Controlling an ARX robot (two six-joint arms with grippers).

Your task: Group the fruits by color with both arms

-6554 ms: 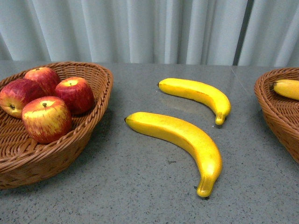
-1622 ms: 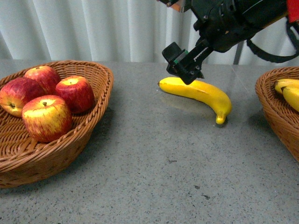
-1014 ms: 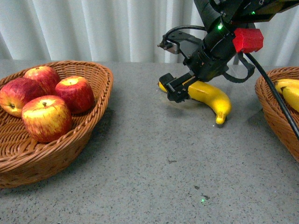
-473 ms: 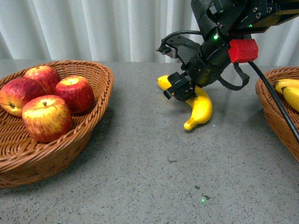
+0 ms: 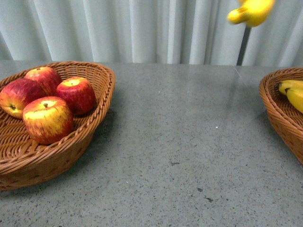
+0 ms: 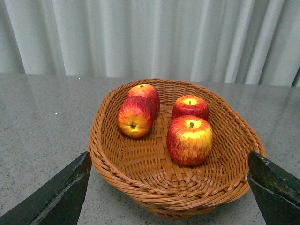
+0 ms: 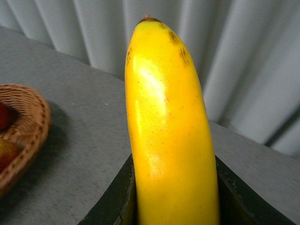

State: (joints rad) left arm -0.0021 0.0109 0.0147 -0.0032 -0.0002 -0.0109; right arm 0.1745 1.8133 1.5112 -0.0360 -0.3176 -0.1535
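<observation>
Yellow banana (image 7: 168, 126) sits clamped between the right gripper (image 7: 174, 197) jaws, raised high above the grey table (image 5: 189, 142), blurred at the front view's top edge. Four apples (image 6: 189, 139) lie in the left basket (image 6: 140, 187); the left gripper (image 6: 171, 187) is spread wide. Two more bananas (image 5: 292, 92), seemingly, rest in the right basket (image 5: 279, 113).

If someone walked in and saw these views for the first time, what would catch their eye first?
Probably the bright yellow banana, which fills the right wrist view, clamped between the right gripper's dark fingers; in the front view its end shows high at the top edge, well above the table. Next come the four red apples clustered in the wicker basket on the left, and more bananas in the basket at the right edge.
</observation>
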